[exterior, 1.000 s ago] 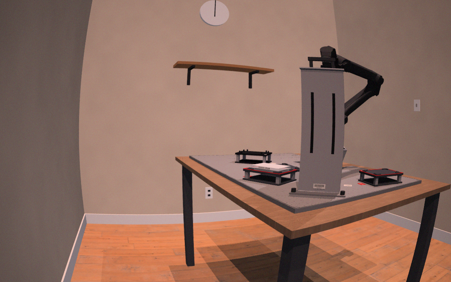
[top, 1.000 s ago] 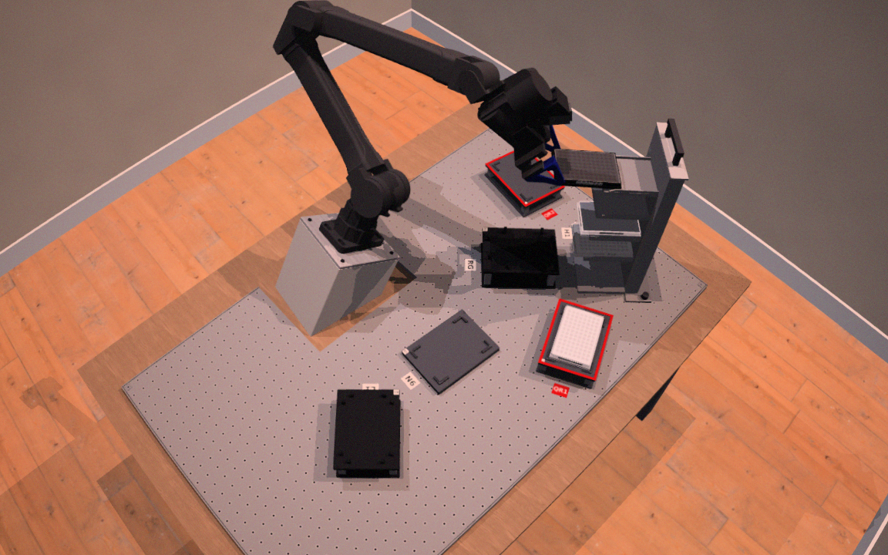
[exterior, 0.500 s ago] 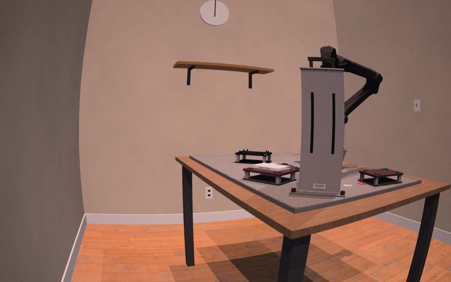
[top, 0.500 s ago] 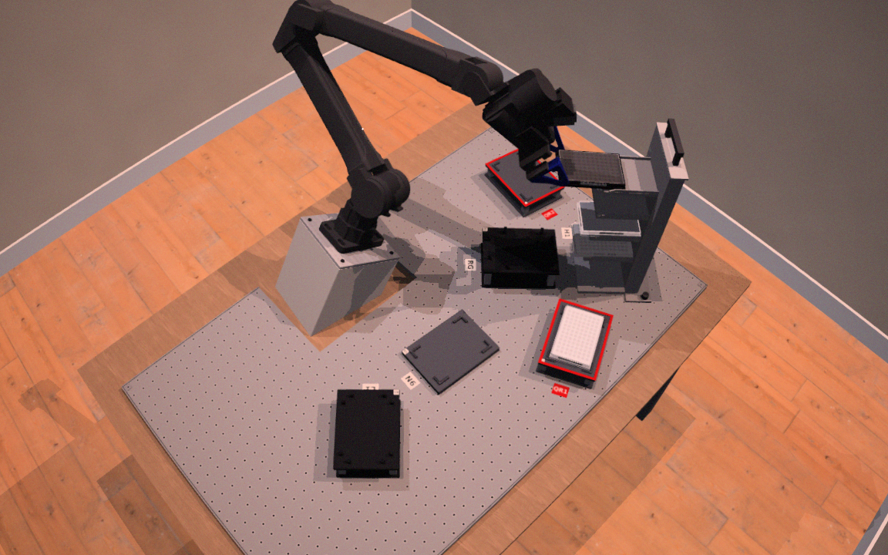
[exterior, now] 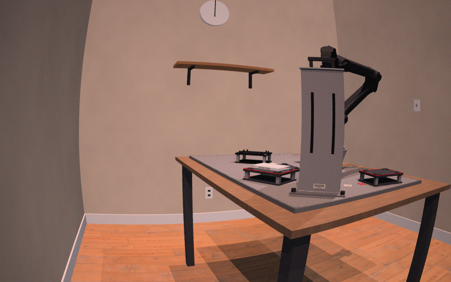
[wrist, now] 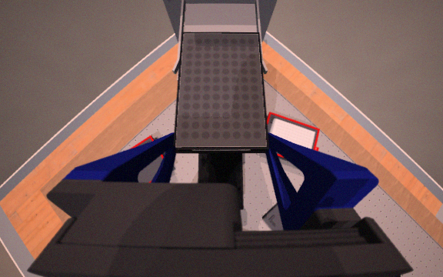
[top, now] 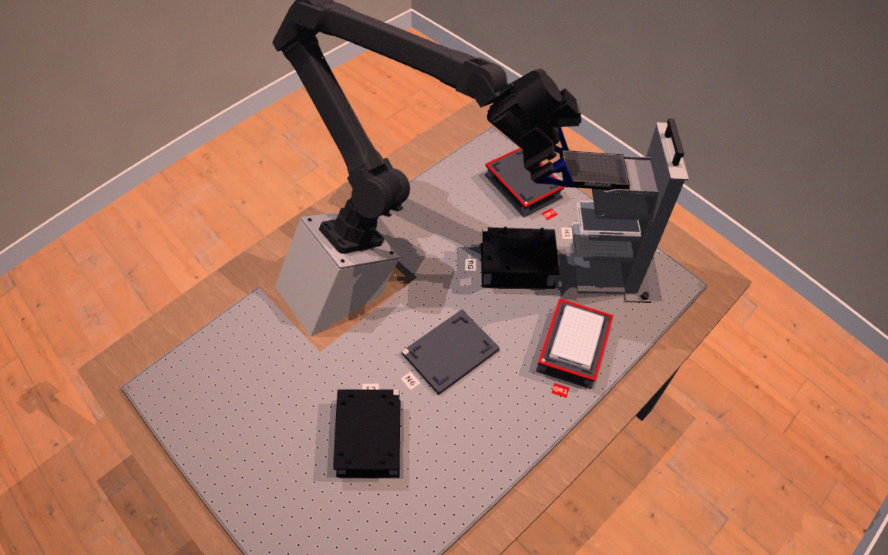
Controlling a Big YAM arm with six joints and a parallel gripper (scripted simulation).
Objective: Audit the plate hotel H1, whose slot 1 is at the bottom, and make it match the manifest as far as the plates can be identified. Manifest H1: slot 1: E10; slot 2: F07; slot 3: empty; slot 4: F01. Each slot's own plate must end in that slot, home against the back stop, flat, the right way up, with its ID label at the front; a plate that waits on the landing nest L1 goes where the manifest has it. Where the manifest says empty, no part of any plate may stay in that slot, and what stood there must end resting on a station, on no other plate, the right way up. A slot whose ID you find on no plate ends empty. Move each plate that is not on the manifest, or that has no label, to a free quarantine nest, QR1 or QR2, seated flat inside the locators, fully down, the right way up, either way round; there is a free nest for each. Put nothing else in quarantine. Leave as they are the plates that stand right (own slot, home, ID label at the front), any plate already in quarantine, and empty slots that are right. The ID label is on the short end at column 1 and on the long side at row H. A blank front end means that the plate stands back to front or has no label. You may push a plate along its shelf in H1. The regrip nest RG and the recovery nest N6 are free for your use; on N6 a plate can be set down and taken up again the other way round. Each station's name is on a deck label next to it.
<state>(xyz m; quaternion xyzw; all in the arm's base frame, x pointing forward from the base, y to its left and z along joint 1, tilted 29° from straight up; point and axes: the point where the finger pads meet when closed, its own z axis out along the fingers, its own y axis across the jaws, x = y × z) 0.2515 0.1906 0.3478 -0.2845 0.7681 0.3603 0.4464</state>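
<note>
My gripper (top: 566, 167) (wrist: 221, 138) is shut on the near end of a dark plate (top: 595, 169) (wrist: 221, 88). The plate is level, its far part between the side guides of the top shelf of hotel H1 (top: 657, 220) (exterior: 322, 122). Bare shelf shows between it and the back wall, and its near part sticks out. Its label is unreadable. A pale-rimmed plate (top: 609, 217) stands on a lower shelf. A white plate (top: 578, 336) (exterior: 271, 167) (wrist: 292, 132) lies on QR1 (top: 603, 347). Whether the dark plate touches the shelf cannot be told.
QR2 (top: 522, 180) (exterior: 381, 172) shows no plate and lies partly behind the gripper. RG (top: 519, 251) stands before the hotel. N6 (top: 450, 351) and the black nest L1 (top: 368, 431) (exterior: 253, 153) carry no plate. The hotel's upright wall rises behind the shelves.
</note>
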